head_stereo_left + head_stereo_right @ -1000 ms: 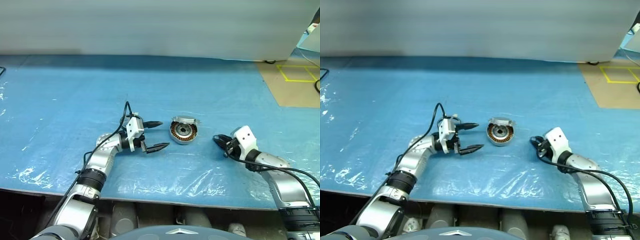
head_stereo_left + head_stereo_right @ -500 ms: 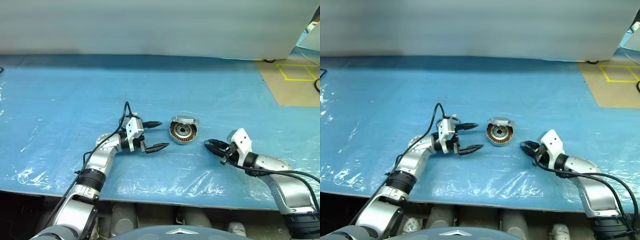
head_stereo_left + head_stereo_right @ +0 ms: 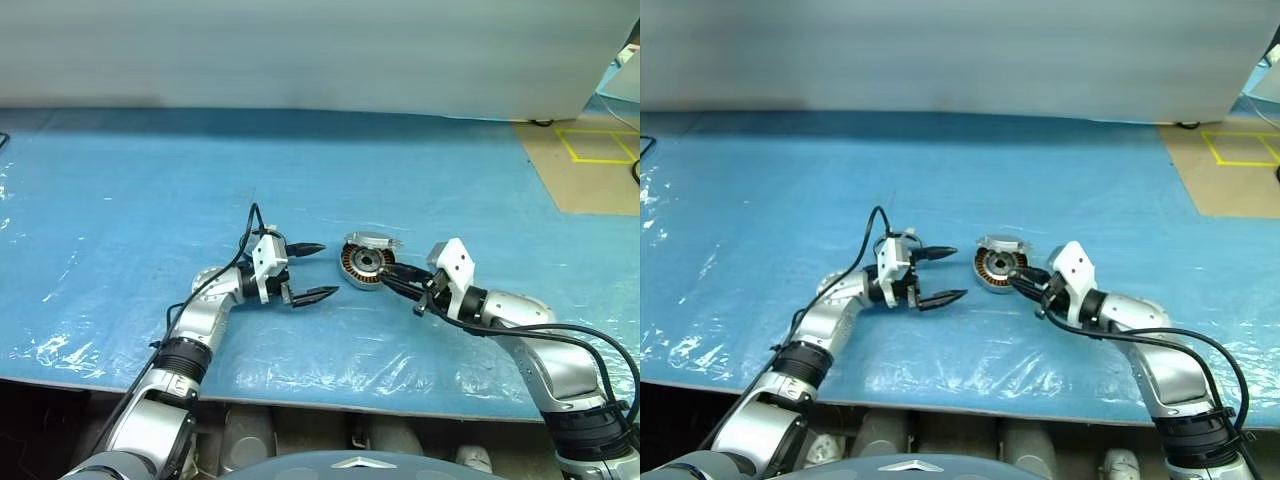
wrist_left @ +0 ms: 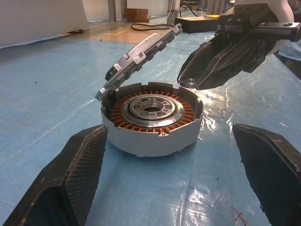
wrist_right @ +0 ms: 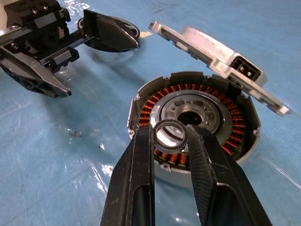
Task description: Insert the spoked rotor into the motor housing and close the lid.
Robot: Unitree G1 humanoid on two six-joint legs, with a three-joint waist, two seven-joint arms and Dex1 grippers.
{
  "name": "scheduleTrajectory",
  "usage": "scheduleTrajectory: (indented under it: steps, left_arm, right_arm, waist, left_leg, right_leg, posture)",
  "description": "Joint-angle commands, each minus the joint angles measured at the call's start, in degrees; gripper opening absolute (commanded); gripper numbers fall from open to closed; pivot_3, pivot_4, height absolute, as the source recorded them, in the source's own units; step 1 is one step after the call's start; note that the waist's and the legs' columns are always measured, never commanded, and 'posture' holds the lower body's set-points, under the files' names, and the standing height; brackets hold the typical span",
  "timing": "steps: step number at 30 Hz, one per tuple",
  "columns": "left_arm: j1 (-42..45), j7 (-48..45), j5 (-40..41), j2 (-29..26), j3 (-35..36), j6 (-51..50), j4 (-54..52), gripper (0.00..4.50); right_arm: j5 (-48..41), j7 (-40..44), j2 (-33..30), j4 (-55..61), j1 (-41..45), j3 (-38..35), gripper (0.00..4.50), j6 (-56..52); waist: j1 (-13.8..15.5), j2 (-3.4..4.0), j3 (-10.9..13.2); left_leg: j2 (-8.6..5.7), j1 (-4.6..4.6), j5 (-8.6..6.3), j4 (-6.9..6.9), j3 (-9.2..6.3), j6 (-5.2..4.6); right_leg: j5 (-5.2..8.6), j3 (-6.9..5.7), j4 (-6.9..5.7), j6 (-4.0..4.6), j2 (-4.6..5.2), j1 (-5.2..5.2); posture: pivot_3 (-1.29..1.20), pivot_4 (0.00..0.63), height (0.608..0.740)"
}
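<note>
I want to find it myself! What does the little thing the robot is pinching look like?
On the blue table cover, find the round motor housing with copper windings. Just over its near rim, the right tool pinches a small ring, tiny, plain and silvery, unlike the propped lid.

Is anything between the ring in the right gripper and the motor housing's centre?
Nothing visible: the lid leans tilted on the motor housing's far rim, leaving its centre open for the small ring; the left gripper stands apart.
</note>
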State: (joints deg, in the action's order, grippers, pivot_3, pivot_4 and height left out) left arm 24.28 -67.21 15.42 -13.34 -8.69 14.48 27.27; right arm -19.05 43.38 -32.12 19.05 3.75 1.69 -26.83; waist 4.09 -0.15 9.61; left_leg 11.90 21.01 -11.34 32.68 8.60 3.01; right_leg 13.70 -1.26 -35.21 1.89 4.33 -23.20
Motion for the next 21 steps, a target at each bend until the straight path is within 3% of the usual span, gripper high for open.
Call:
scheduleTrajectory:
  steps: [1,21]
  left_arm:
    - [-0.1,0.2,0.3,-0.1,0.4,0.3,-1.8,4.50]
    - [-1.0,0.6,0.4,-0.5,0.5,0.0,-2.8,4.50]
  right_arm:
    - [1.7,-2.1,1.2,0.6,2.1,1.5,0.63,0.8]
    - [9.4,-7.3,5.2,-6.9,6.5,5.0,0.63,4.1]
  waist:
    - [0.0,0.00,0.0]
    - [-0.1,0.00,0.0]
  left_leg:
    - [0.00,0.00,0.00,0.00,0.00,0.01]
    - [0.00,0.00,0.01,-0.01,0.00,0.03]
  right_leg:
    - [0.00,0.00,0.00,0.00,0.00,0.00]
    - [-0.01,0.00,-0.02,-0.01,-0.01,-0.01]
  posture:
    - [0.00,0.150,0.740]
    - [0.00,0.150,0.740]
